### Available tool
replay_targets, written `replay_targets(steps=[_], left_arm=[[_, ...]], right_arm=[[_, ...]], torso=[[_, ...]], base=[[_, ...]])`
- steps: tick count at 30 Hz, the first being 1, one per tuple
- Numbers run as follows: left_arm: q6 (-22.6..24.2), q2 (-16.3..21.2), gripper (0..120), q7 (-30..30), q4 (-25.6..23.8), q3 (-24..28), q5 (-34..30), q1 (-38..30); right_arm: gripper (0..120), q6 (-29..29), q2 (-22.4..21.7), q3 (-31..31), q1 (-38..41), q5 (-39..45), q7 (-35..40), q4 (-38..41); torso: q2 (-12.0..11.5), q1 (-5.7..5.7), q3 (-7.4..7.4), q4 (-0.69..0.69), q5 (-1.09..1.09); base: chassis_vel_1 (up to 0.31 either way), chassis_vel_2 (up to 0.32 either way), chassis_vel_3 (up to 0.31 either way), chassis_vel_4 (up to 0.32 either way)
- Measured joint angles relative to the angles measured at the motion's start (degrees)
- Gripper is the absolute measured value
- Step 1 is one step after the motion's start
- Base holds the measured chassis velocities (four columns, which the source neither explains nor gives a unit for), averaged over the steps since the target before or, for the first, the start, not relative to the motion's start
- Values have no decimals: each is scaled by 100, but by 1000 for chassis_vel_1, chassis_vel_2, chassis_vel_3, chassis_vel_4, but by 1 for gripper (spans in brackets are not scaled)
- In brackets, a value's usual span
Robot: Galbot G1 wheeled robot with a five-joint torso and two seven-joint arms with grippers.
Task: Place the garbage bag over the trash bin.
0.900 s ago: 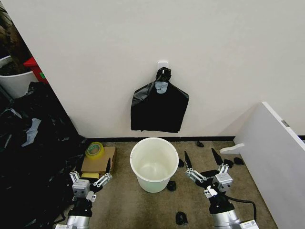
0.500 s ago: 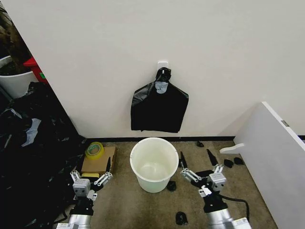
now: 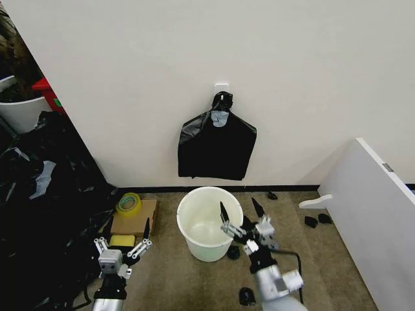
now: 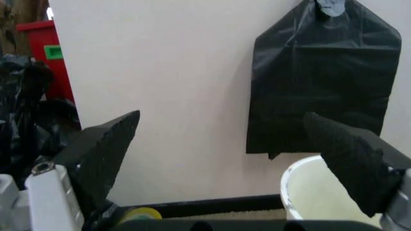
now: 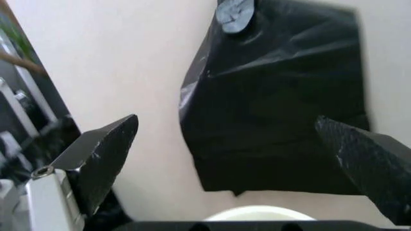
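Note:
The trash bin (image 3: 209, 249) is a round white bucket standing on the floor by the wall, and it is empty inside. Its rim also appears in the left wrist view (image 4: 307, 190) and the right wrist view (image 5: 257, 212). The garbage bag hangs on the wall hook above the bin. My right gripper (image 3: 238, 210) is open, its dark fingers spread over the bin's right rim, pointing toward the wall (image 5: 234, 154). My left gripper (image 3: 123, 243) is open and empty, in the air left of the bin (image 4: 224, 144).
A flat black bag bunch (image 3: 217, 146) hangs knotted on a wall hook above the bin. A heap of black sheeting (image 3: 45, 207) fills the left. A cardboard box (image 3: 136, 220) with a yellow tape roll (image 3: 128, 203) lies left of the bin. A white panel (image 3: 376, 214) stands right.
My right gripper has swung left from the open floor to the bin's right rim. My left gripper has sunk a little lower.

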Motion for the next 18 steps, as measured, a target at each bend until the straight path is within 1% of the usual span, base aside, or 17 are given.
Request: replay_targets(steps=[4, 5, 8, 9, 12, 13, 18], left_arm=[[-33, -111, 100, 3, 1, -11, 117, 83], [-33, -111, 100, 3, 1, -11, 117, 83], [-57, -193, 100, 3, -1, -42, 175, 134], [-57, -193, 100, 3, -1, -42, 175, 134], [-84, -243, 100, 1, 31, -63, 205, 175], [-84, -243, 100, 1, 31, -63, 205, 175], [-108, -291, 99, 0, 141, -67, 216, 113]], right_arm=[[100, -387, -136, -295, 1172, 1014, 217, -576], [100, -387, -136, -295, 1172, 1014, 217, -576], [100, -532, -128, -418, 1996, 1493, 299, -1060], [100, -532, -128, -418, 1996, 1493, 299, -1060], [100, -554, -105, -442, 2636, 1652, 381, -1662], [100, -554, -105, -442, 2636, 1652, 381, -1662], [100, -567, -110, -487, 3175, 1740, 482, -2097]], torso=[[0, 0, 0, 0, 0], [0, 0, 0, 0, 0], [-3, 0, 1, 1, 0], [-3, 0, 1, 1, 0], [-3, 1, 1, 0, 0], [-3, 1, 1, 0, 0], [-3, 0, 1, 0, 0]], base=[[0, 0, 0, 0], [0, 0, 0, 0], [0, 0, 0, 0], [0, 0, 0, 0], [0, 0, 0, 0], [0, 0, 0, 0], [0, 0, 0, 0]])
